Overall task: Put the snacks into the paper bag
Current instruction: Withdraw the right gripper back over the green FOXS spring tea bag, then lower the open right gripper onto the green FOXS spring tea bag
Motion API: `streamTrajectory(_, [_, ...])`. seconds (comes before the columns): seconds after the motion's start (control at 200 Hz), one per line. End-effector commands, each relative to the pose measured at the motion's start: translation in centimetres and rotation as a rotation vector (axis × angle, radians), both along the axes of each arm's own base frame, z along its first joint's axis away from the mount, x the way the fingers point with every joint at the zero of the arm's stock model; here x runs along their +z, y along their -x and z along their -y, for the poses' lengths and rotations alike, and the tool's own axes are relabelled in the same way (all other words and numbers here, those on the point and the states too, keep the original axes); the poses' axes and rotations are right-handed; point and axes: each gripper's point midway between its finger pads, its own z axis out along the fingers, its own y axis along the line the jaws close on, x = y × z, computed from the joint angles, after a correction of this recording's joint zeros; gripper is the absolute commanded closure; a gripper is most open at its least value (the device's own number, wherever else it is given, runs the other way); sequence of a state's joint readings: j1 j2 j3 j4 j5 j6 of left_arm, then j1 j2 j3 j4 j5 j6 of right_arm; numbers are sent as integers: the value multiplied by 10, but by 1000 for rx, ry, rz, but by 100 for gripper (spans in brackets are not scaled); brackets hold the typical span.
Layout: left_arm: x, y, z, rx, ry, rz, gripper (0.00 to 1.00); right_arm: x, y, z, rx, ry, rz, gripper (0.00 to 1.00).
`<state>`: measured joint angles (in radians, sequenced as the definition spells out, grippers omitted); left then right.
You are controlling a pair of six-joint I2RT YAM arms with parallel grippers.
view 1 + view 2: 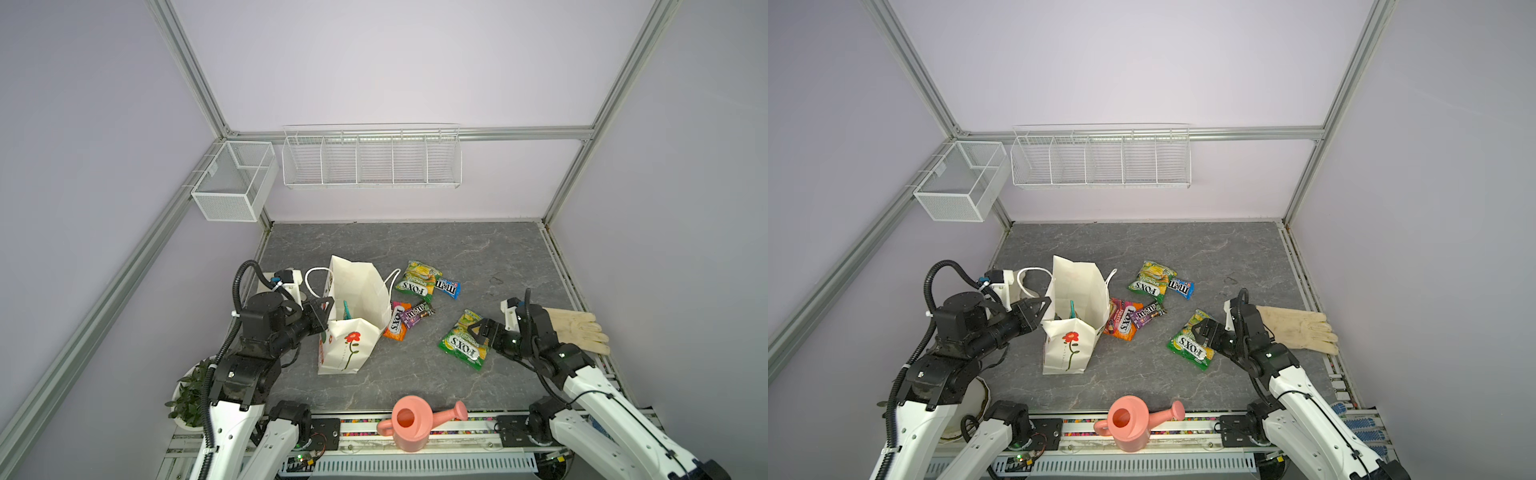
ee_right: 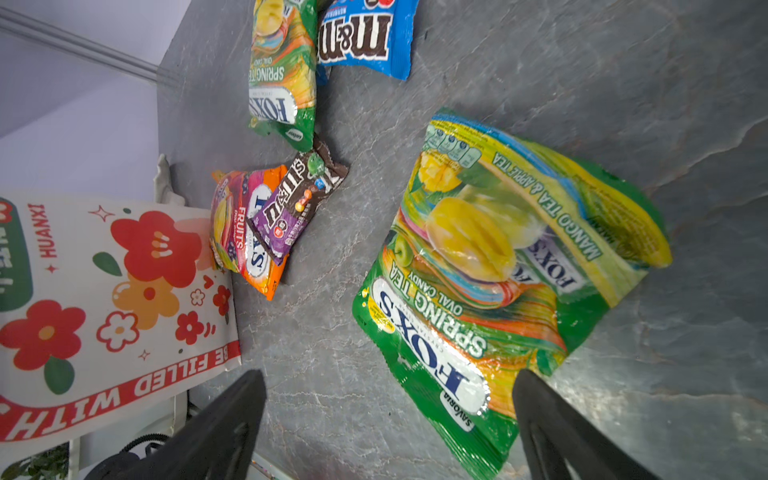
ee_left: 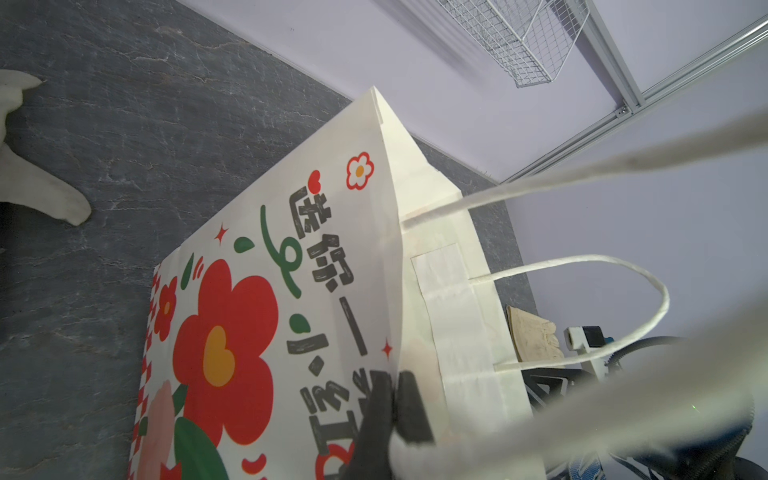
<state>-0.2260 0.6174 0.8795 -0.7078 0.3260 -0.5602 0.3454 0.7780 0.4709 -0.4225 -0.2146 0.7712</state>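
Observation:
The paper bag [image 1: 353,332] [image 1: 1069,345] stands open left of centre, with a teal pack [image 1: 346,309] showing inside. My left gripper [image 1: 326,307] [image 3: 395,399] is shut on the bag's left rim [image 3: 395,291]. On the table lie a green FOX'S bag [image 1: 417,280] [image 2: 280,70], a blue M&M's pack [image 1: 448,287] [image 2: 361,37], an orange FOX'S bag [image 1: 397,322] [image 2: 237,232] and a purple M&M's pack [image 1: 417,313] [image 2: 291,208] resting on it. My right gripper [image 1: 478,328] [image 2: 390,374] is open, just over the near end of a second green FOX'S bag [image 1: 463,345] [image 2: 498,270].
A beige glove [image 1: 577,330] lies behind the right wrist. A pink watering can [image 1: 411,424] stands at the front edge and a potted plant [image 1: 191,390] at the front left. Wire baskets [image 1: 372,160] hang on the back wall.

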Motion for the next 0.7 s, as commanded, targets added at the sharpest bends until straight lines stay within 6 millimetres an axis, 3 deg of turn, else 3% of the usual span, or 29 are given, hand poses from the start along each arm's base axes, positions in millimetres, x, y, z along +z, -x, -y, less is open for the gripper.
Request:
streamTrajectory(0.0, [7,2,5,-37,5,46,100,-7,-4,4,-26,-32,-21,5])
streamTrajectory(0.395, [12,0,10,-61,22,75,100,-29,-13,39,-169,-70,-90,5])
streamTrajectory(0.695, [6,0,9,-57,19,68,100,-47,-13,50,-219,-79,-131,6])
